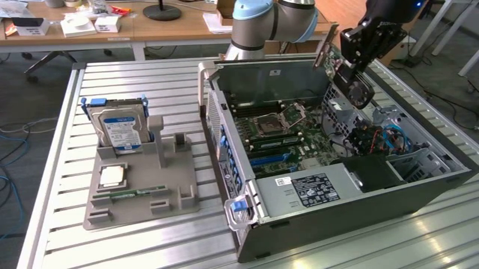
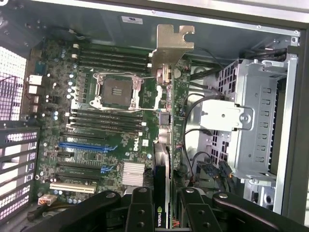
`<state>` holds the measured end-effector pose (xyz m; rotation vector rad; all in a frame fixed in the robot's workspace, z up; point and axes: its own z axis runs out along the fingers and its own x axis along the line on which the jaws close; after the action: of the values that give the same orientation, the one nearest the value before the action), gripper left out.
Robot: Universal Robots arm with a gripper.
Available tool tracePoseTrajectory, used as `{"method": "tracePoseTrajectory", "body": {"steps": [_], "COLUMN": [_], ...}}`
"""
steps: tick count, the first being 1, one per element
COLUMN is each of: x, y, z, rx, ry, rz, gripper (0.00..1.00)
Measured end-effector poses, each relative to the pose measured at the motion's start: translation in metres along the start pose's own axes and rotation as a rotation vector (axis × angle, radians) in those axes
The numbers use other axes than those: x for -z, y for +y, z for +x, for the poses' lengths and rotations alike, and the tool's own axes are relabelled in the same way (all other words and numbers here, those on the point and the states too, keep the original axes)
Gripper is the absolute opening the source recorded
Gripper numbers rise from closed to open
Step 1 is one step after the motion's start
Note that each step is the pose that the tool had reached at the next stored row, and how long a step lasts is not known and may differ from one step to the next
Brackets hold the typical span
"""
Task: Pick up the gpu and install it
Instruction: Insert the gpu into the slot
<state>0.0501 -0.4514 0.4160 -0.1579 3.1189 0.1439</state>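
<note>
I hold the gpu (image 1: 358, 88) in the air over the open computer case (image 1: 359, 196), near its far right corner in the exterior view. My gripper (image 1: 346, 63) is shut on the card, whose silver bracket (image 1: 327, 47) points toward the case's rear wall. In the wrist view the gpu (image 2: 166, 121) shows edge-on, running from between my gripper (image 2: 161, 203) fingers out to its silver bracket (image 2: 171, 43). Below it lies the motherboard (image 2: 96, 121) with blue expansion slots (image 2: 82, 146) and an empty processor socket (image 2: 116, 89). The card hangs apart from the board.
On the exterior view's left a grey holder (image 1: 138, 190) carries a blue-and-silver hard drive (image 1: 120, 129), a processor chip (image 1: 112, 176) and a green memory stick (image 1: 138, 193). Drive cages (image 2: 260, 116) and cables (image 2: 212, 169) stand beside the card inside the case. Desks stand behind the slatted table (image 1: 150, 84).
</note>
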Motion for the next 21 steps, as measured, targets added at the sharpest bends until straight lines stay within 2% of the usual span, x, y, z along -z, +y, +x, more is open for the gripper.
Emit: {"method": "tracePoseTrajectory", "body": {"steps": [8,21], "x": [-0.0001,-0.0002], "y": [0.0,0.0], "z": [0.0001,0.0001], "rx": [0.074,0.223], "ry": [0.0068,0.0204], "rz": [-0.0015,-0.0045], "gripper": [0.26,0.26]}}
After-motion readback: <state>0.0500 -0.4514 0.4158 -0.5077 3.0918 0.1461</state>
